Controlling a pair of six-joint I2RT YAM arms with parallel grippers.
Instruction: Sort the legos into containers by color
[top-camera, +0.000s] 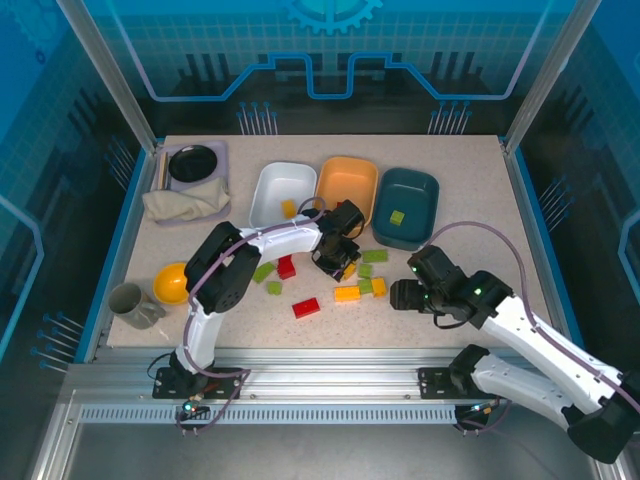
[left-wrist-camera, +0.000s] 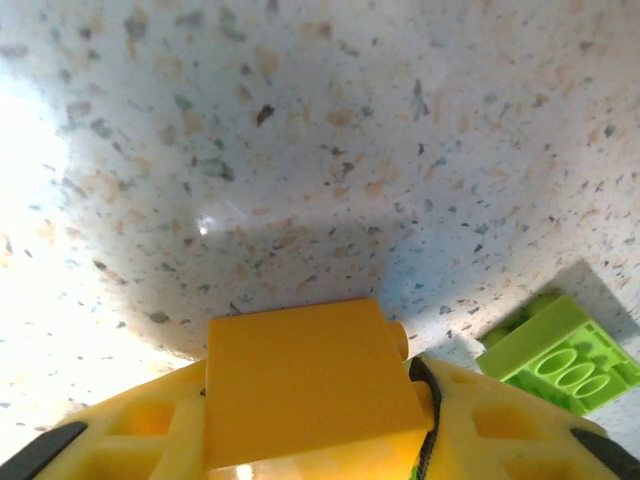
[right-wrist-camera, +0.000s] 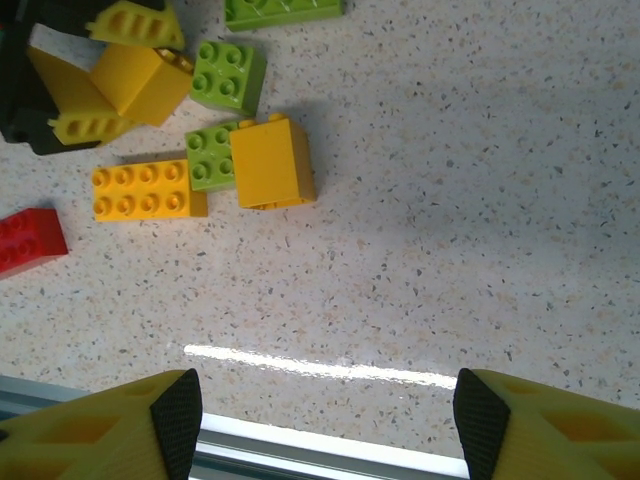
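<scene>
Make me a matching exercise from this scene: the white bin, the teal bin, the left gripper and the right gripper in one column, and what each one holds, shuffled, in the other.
Column one
1. white bin
2. teal bin
3. left gripper
4. right gripper

Column two
A. one green brick lying inside
B. open, nothing between the fingers
C. one orange-yellow brick lying inside
D. shut on an orange-yellow block

Pairs: 1-C, 2-A, 3-D, 4-B.
</scene>
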